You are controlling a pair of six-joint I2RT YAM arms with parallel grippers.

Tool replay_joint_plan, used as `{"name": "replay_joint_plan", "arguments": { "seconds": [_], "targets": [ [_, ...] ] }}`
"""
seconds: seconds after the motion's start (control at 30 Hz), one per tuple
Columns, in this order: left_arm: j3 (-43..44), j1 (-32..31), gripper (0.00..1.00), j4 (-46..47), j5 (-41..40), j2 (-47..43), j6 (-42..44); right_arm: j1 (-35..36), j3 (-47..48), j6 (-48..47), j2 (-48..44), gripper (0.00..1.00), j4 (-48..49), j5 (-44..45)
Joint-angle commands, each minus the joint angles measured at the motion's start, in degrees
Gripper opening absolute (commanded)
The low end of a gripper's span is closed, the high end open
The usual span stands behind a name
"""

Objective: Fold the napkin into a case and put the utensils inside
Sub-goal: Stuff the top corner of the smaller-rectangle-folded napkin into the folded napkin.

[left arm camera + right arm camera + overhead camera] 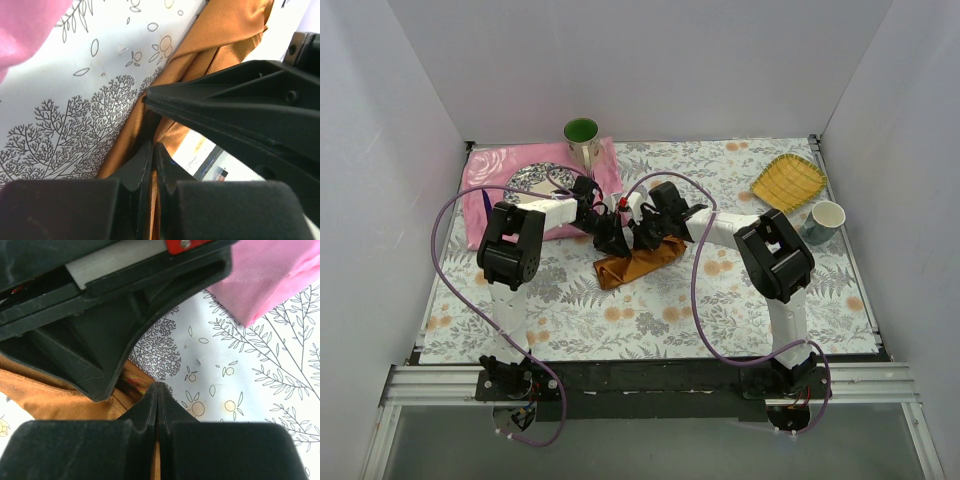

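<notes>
Folding is the step in hand, and the case is not yet made. The napkin (642, 262) lies just below the middle of the overhead frame on the patterned tabletop (650, 320), a rumpled band slanting from lower left to upper right, with both arms meeting over its upper edge.

The left tool (152, 150) is closed, and in its wrist view a sliver of orange shows between the fingers, so it looks pinched on the napkin. The right tool (158, 389) is likewise closed, its tips on the cloth edge at the lower left of its frame with orange in the seam. That reads as a grip too, though a thin one.

The next move likely calls for both arms to let go of the edge gently, since satin this slick slips easily.

The cloth is shiny rust-orange, creased in long soft folds, loosely doubled rather than flat. The pink cloth (270, 275) lies apart from it, toward the upper right of the right wrist view
</notes>
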Motion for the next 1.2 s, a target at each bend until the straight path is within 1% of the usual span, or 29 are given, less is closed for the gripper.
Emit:
{"name": "replay_joint_plan", "arguments": {
  "seconds": [0.0, 0.3, 0.63, 0.67, 0.73, 0.8, 0.83, 0.87, 1.0, 1.17],
  "targets": [
    [2.9, 0.1, 0.00, 0.4, -0.8, -3.4, 0.6, 0.2, -1.7, -1.7, -0.7, 0.01, -4.2, 1.8],
    [4.3, 0.9, 0.00, -0.1, -2.5, -0.5, 3.2, 0.3, -0.7, -2.1, -0.3, 0.01, -4.4, 1.8],
    [0.9, 2.0, 0.00, 1.5, -3.7, 2.9, 4.1, 0.3, 3.1, -1.2, -1.9, 0.01, -7.4, 1.8],
    [0.6, 2.1, 0.00, 1.6, -3.7, 3.1, 4.2, 0.2, 3.9, -0.9, -2.5, 0.02, -8.0, 2.0],
    [0.6, 2.1, 0.00, 1.8, -3.8, 3.5, 4.3, 0.2, 5.7, 0.1, -3.3, 0.08, -9.3, 2.4],
    [0.6, 2.1, 0.00, 1.8, -3.9, 3.7, 4.4, 0.1, 6.6, 1.0, -5.1, 0.11, -9.7, 2.4],
    [0.7, 2.1, 0.00, 1.9, -4.0, 3.9, 4.4, 0.2, 6.7, 1.4, -5.8, 0.14, -10.0, 2.0],
    [0.8, 2.1, 0.00, 1.8, -4.0, 3.9, 4.4, 0.1, 6.8, 1.9, -7.1, 0.16, -10.5, 1.7],
    [1.1, 2.1, 0.00, 1.5, -4.1, 4.3, 4.5, 0.2, 6.8, 3.1, -9.4, 0.18, -13.4, -0.1],
    [1.1, 2.1, 0.00, 1.5, -4.0, 4.8, 4.1, 0.3, 3.4, 4.9, -10.5, 0.18, -14.5, -1.8]
  ]
}}
